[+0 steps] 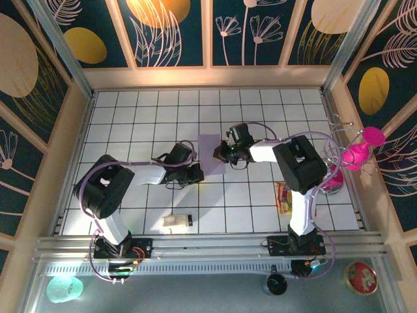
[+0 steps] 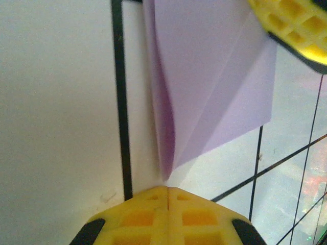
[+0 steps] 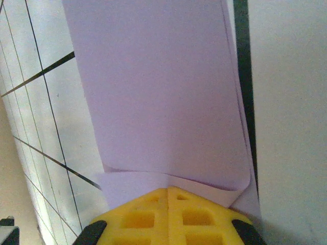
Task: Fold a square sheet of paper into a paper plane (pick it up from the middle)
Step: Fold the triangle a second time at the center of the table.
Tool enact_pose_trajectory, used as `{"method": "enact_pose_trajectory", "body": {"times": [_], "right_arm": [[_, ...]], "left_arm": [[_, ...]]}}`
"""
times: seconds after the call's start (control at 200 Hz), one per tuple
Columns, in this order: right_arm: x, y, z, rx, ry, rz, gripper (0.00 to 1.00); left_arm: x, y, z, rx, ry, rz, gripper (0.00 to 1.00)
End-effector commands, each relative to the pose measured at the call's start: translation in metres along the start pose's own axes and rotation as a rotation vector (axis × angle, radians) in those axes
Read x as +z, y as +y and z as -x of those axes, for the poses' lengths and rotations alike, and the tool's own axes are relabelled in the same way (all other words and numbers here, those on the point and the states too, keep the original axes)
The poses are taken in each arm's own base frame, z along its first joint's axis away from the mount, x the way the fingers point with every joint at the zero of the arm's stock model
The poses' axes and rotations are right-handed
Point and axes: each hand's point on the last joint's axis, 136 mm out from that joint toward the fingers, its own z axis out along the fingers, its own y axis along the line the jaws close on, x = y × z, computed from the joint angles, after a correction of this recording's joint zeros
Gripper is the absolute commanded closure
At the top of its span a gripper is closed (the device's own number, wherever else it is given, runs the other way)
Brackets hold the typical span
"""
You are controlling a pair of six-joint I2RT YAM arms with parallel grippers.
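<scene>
The white grid table carries everything, and both arms reach in over its middle, the left arm from the near left and the right arm from the near right. Between their wrists lies the square sheet of paper, pale lilac, flat on the tiles a little beyond centre. It is no longer a plain square: the left wrist view shows the sheet with diagonal creases and one edge standing up as a soft, unflattened fold, and the right wrist view shows an upper layer of the sheet curling over a lower one at the near end. It is not yet a dart, so I judge a middle fold to be in hand, made but not pressed sharp. The left gripper sits at the sheet's near left corner; up close, the left gripper has its pads together, the raised edge running right to their seam, and I cannot tell whether a sliver is nipped there. The right gripper is on the sheet's right side with its pads also closed, its tips bearing on the lower layer rather than clamping it. The next move likely calls for one tip to pin the paper while the other flattens the bulge along the crease, gently, since thin paper slides and buckles. Well apart, near the front, lie a snack packet and a small white block.
</scene>
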Motion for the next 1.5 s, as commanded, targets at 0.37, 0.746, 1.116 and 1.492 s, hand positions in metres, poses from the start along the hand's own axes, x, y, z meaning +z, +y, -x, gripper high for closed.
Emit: {"method": "enact_pose_trajectory", "body": {"times": [0.37, 0.746, 1.116, 1.492], "right_arm": [[0.003, -0.081, -0.04, 0.119, 0.095, -0.258, 1.0], [0.002, -0.06, -0.029, 0.083, 0.084, -0.195, 1.0], [-0.015, 0.026, -0.008, -0.185, 0.045, -0.004, 0.99], [0.006, 0.004, -0.025, -0.123, 0.085, -0.085, 0.99]], "left_arm": [[0.004, -0.036, 0.054, -0.027, -0.101, -0.047, 1.0], [0.022, 0.017, 0.029, -0.09, -0.034, 0.114, 1.0], [0.024, 0.03, 0.013, -0.096, 0.013, 0.137, 1.0], [0.024, 0.028, 0.013, -0.093, 0.019, 0.131, 1.0]]}}
